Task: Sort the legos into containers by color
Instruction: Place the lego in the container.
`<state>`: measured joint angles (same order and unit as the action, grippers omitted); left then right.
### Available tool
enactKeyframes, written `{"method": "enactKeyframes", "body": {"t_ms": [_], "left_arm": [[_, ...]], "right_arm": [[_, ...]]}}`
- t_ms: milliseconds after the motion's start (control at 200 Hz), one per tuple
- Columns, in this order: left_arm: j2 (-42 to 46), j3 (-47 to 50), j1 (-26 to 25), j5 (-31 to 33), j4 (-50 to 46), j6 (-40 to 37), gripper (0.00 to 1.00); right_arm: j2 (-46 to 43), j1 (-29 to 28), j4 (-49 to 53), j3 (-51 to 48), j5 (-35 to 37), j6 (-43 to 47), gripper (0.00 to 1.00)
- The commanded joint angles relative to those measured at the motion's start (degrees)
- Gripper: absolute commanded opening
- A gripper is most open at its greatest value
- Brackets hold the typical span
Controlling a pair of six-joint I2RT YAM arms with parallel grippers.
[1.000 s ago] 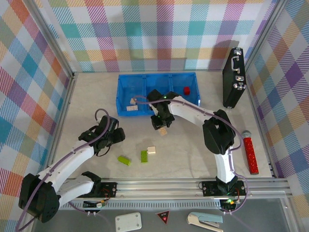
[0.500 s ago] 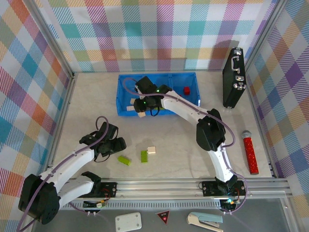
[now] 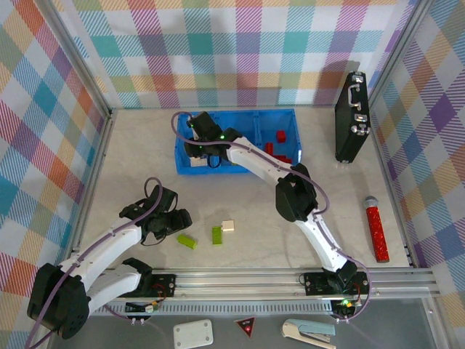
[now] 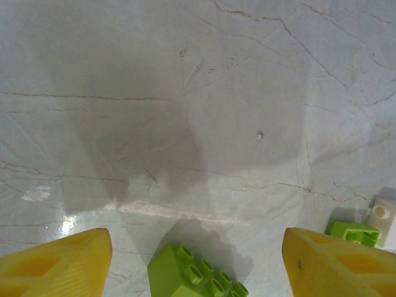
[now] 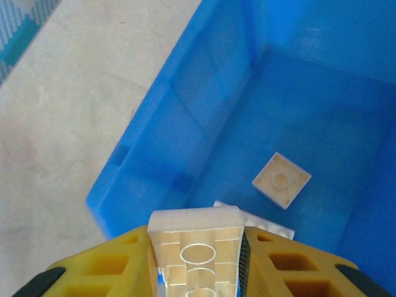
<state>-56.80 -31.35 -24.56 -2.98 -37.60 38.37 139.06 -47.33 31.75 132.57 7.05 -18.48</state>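
My right gripper [image 3: 196, 143] hangs over the left compartment of the blue bin [image 3: 236, 114], shut on a cream lego [image 5: 197, 247]. Below it, two more cream legos [image 5: 281, 179] lie on the bin floor [image 5: 322, 111]. Three red legos [image 3: 280, 136] sit in the right compartment. My left gripper [image 3: 171, 218] is open just above the table, its yellow fingers [image 4: 62, 266] on either side of a lime green lego [image 4: 195, 275]. That lego [image 3: 187, 241] lies next to a second green one [image 3: 217, 235] and a loose cream lego [image 3: 228, 226].
A black briefcase [image 3: 352, 116] stands at the back right. A long red stick with a grey head [image 3: 376, 233] lies near the right edge. The metal rail [image 3: 290, 276] runs along the table's front, and checkered walls enclose the other sides.
My right gripper has lifted the cream lego off the table in front of the bin and carried it left over the left compartment. My left gripper has moved nearer to the green lego.
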Motion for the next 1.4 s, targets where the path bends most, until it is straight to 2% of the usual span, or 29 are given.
{"method": "enactKeyframes", "body": {"t_ms": [0, 330, 490, 710, 1045, 1395], "left_arm": [[1.13, 0.34, 0.66, -1.15, -1.94, 1.15, 0.73], [1.51, 0.33, 0.65, -1.67, -2.3, 1.34, 0.73], [1.18, 0.41, 0.66, -1.54, -2.3, 1.34, 0.72], [0.12, 0.5, 0.65, -1.76, -2.36, 1.34, 0.71], [-1.4, -1.41, -1.0, -0.27, -6.93, 3.46, 0.7], [-6.57, -3.27, -8.37, 0.17, -6.7, 8.1, 0.69]], "right_arm": [[3.44, -0.48, -0.32, 5.43, 3.55, -0.94, 0.36], [9.87, -0.59, -3.7, 8.87, 1.18, -3.81, 0.37], [9.61, -0.72, -2.85, 9.09, 1.05, -3.83, 0.42], [5.98, -1.1, -0.68, 9.1, 0.29, -2.25, 0.47], [-0.52, -2.95, 2.85, 8.05, 0.31, 1.37, 0.48], [-13.87, -4.52, 0.8, -5.97, 3.88, 4.06, 0.47]]}}
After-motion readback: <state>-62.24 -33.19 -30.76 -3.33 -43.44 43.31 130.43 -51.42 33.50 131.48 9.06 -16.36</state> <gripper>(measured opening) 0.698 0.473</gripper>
